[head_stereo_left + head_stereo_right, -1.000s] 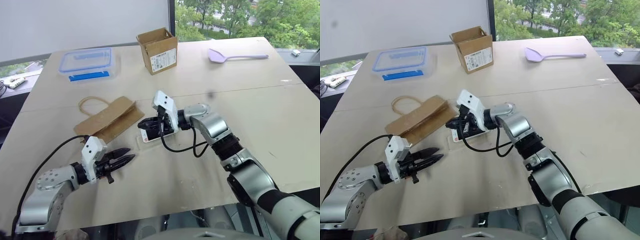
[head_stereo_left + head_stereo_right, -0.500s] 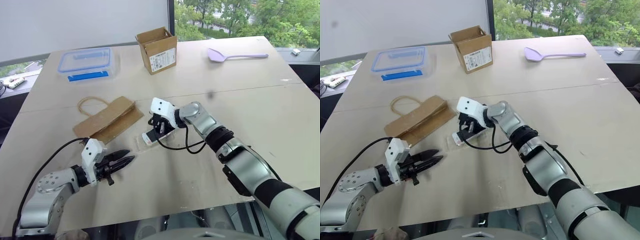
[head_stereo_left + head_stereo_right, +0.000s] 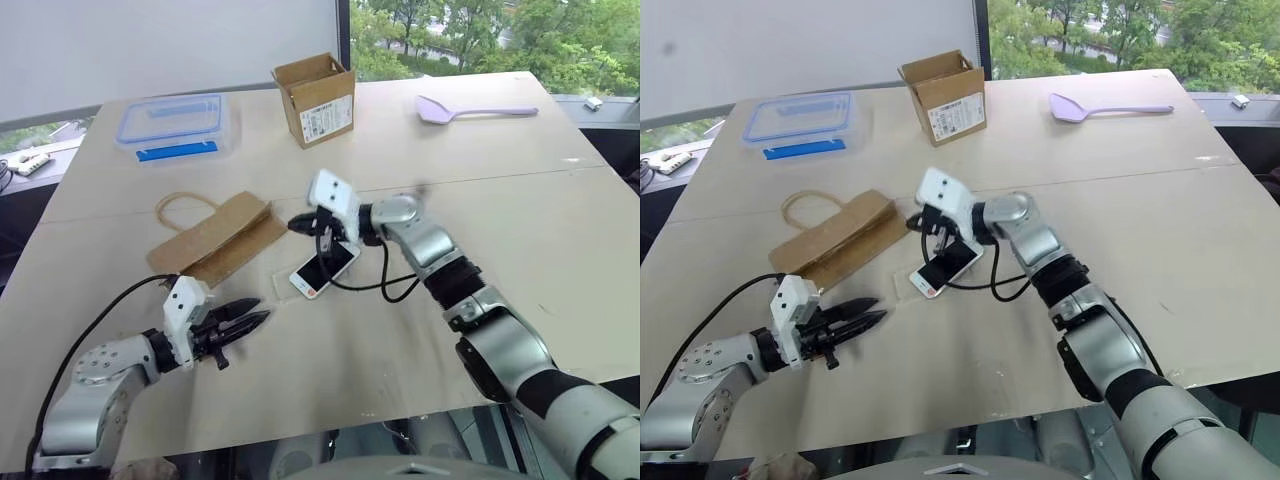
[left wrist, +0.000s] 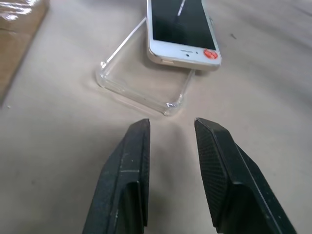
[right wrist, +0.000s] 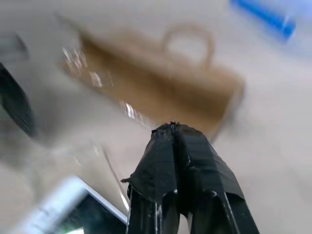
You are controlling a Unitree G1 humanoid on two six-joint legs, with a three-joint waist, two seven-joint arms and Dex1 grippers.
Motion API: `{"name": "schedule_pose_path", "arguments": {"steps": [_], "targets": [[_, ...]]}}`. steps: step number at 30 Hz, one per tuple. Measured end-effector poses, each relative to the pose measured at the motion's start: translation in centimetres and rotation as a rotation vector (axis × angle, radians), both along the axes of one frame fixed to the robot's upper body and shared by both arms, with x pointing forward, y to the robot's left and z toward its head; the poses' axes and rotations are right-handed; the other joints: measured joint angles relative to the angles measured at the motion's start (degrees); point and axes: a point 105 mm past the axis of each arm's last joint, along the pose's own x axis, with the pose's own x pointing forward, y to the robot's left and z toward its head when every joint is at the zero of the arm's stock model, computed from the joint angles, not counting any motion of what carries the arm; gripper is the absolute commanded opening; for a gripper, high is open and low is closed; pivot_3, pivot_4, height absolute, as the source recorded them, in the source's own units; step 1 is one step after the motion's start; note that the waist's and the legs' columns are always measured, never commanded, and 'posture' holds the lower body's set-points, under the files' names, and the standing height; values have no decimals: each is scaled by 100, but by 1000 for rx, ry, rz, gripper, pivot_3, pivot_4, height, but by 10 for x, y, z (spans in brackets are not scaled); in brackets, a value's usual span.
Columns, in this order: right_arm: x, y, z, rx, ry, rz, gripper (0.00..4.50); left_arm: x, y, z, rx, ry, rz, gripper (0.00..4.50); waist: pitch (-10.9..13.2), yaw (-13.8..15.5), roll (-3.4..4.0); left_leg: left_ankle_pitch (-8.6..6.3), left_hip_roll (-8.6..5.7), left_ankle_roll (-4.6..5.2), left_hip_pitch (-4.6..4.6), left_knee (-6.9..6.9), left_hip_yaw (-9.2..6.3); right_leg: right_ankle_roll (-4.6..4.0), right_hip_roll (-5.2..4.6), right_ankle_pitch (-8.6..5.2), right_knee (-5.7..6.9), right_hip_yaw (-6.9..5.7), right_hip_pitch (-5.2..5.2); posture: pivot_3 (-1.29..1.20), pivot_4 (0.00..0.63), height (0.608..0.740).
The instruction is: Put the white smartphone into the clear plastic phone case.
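The white smartphone (image 3: 323, 270) lies screen up near the table's middle, slanted, one end resting over the rim of the clear plastic phone case (image 4: 139, 85). That end of the smartphone (image 4: 181, 34) carries a red dot. My right gripper (image 3: 297, 224) hovers shut just above and behind the phone, pointing left toward the paper bag, with nothing in it. My left gripper (image 3: 258, 320) rests low to the front left, a short way from the case, its fingers (image 4: 138, 146) open and empty.
A brown paper bag (image 3: 215, 240) with a loop handle lies left of the phone. At the back stand a blue-lidded clear box (image 3: 172, 125) and an open cardboard box (image 3: 315, 98). A lilac spatula (image 3: 470, 108) lies at the back right.
My right gripper has moved aside from over the phone, staying shut. The phone now lies uncovered and slanted over the case. The left arm has kept still.
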Motion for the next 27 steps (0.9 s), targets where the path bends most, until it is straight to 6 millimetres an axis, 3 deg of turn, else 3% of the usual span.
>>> {"name": "schedule_pose_path", "arguments": {"steps": [2,5,7,9,13,18,23,27], "targets": [[-4,-13,4,-14,-9,5,0,2,-2,1,-3,-7,-3,1461,-1,21,-2,0,-1,0,1,3,-4,0,-1,0,-1,-8,5,0,150,740],[-8,-48,-19,-121,23,-25,0,7,-7,2,-11,-13,-15,1461,-1,35,-4,0,-3,1,1,12,-6,0,-2,0,-5,-12,15,0,150,740],[-19,-62,-40,-195,73,-4,0,13,-6,4,-11,-22,-11,1461,1,12,-4,0,-2,1,2,14,-6,0,1,0,-2,-11,14,0,150,740],[-28,-66,-46,-232,101,28,0,17,-10,5,-1,-32,-25,1461,3,-25,-4,0,0,1,4,14,-2,0,5,0,3,-6,13,0,150,740],[-40,-61,-45,-254,116,91,0,22,-13,5,8,-32,-35,1461,3,-29,-7,0,3,2,8,17,-5,0,14,-1,10,-7,13,0,150,740],[-52,-41,-69,-310,174,173,0,26,-8,2,30,-19,-24,1461,4,-9,-11,0,2,1,7,26,-5,1,11,-1,10,-7,17,0,150,740],[-54,-29,-90,-366,185,210,0,25,-4,4,46,-15,-28,1461,7,-3,-14,0,1,1,5,29,-6,1,10,0,10,-8,17,0,150,740],[-50,-20,-87,-362,138,218,0,22,1,-1,51,6,-17,1461,7,-5,-14,0,1,0,6,29,-8,1,10,0,11,-10,17,0,150,740]]}}
